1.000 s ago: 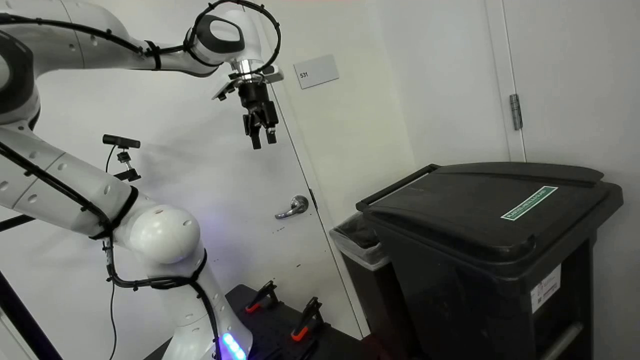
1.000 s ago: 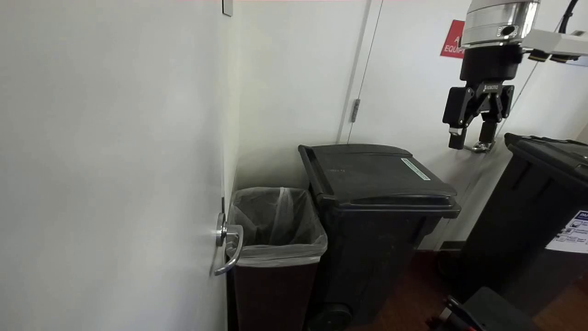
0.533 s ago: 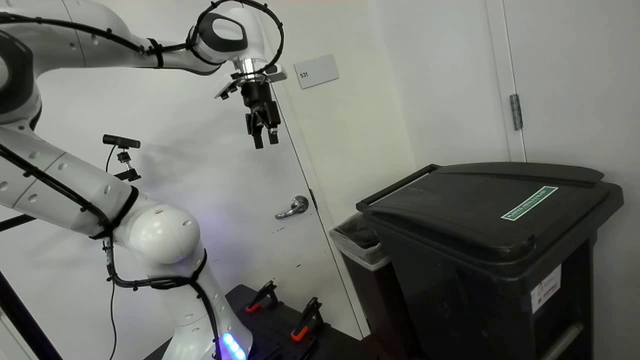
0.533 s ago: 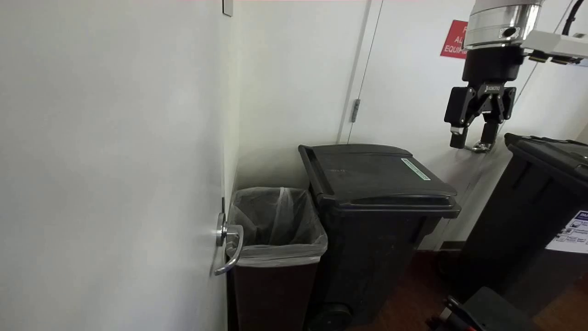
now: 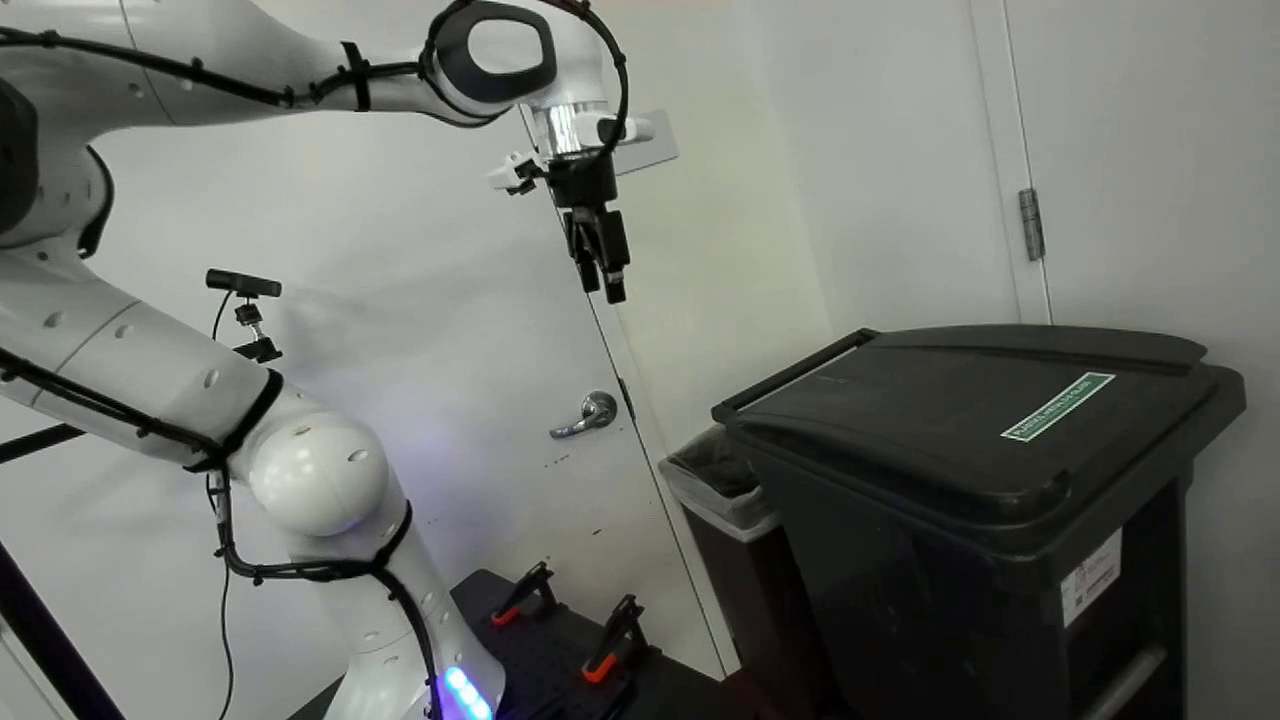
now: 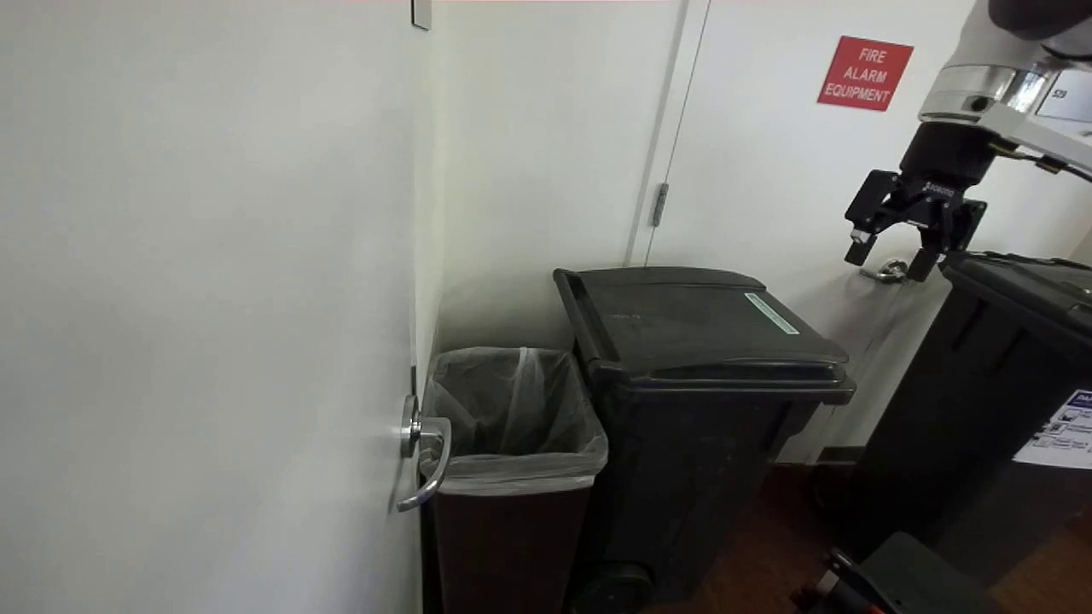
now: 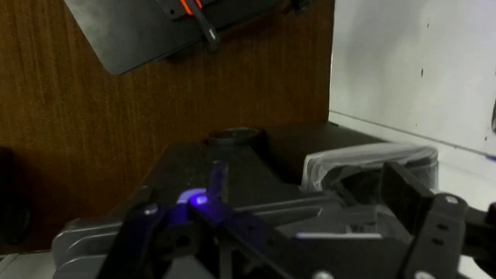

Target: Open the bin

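The large black bin [image 5: 930,440] stands with its flat lid shut. The lid carries a green label [image 5: 1058,407], and a white sticker [image 5: 1092,577] is on the bin's front. The bin [image 6: 708,328] also shows in an exterior view with its lid down. My gripper [image 5: 604,288] is open and empty, high in the air, apart from the bin. It shows tilted with spread fingers in an exterior view [image 6: 891,257]. In the wrist view the gripper [image 7: 304,178] has its fingers wide apart, with the bin [image 7: 248,170] below; the fingers hide much of the lid.
A waste basket [image 6: 512,477] with a clear liner stands against the bin, near a door handle [image 6: 426,452]. Another black bin [image 6: 972,384] stands at the right. A black base plate with clamps [image 5: 610,640] lies by the arm's foot.
My gripper has moved to the right in both exterior views, mostly in the last half second. It has turned and tilted. The jaws stay open, and the bin and its lid have not moved.
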Robot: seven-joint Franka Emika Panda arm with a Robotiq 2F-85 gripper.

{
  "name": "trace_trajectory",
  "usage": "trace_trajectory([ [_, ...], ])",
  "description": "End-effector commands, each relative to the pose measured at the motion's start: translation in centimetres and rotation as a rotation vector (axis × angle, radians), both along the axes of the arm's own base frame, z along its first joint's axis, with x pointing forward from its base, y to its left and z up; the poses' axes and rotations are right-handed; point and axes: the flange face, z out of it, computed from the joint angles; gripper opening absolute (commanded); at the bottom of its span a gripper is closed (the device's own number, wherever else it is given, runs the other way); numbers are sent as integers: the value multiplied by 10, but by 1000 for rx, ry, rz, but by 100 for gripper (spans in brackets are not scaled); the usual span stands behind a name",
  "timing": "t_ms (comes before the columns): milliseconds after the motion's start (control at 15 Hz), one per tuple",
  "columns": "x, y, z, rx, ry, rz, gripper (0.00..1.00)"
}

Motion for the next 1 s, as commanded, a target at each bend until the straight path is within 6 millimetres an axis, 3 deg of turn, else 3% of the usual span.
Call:
trace_trajectory([
  [0,-8,-47,-29,-8,-122,-172,100],
  [400,-32,-120,-76,-116,-269,-452,100],
  [533,-32,-117,-74,-110,-256,-400,100],
  [933,-36,-128,-75,-118,-309,-484,100],
])
